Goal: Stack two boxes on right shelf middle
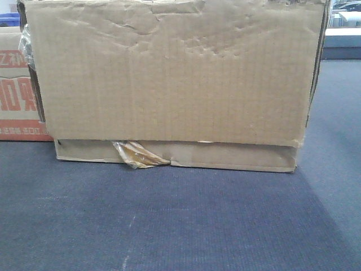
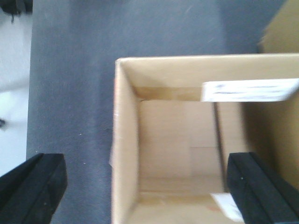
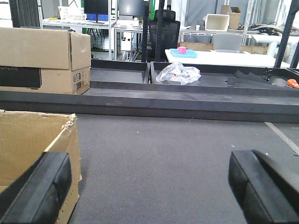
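Big dented brown box (image 1: 175, 73) sits on grey counter (image 1: 169, 226), tape (image 1: 138, 154) peeling at its lower edge; left gripper (image 2: 147, 186) fingers spread wide, straddling the wall of an open box (image 2: 177, 140); right gripper (image 3: 149, 186) fingers spread over counter beside a torn-cornered box (image 3: 32, 144).

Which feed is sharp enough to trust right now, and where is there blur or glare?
Front-facing: soft and grainy, evenly lit; the tape on the large carton glints faintly. Left wrist: blurred, the open box has smeared edges and its white label is washed out. Right wrist: sharpest, background crisp, only the end effector fingers are soft.
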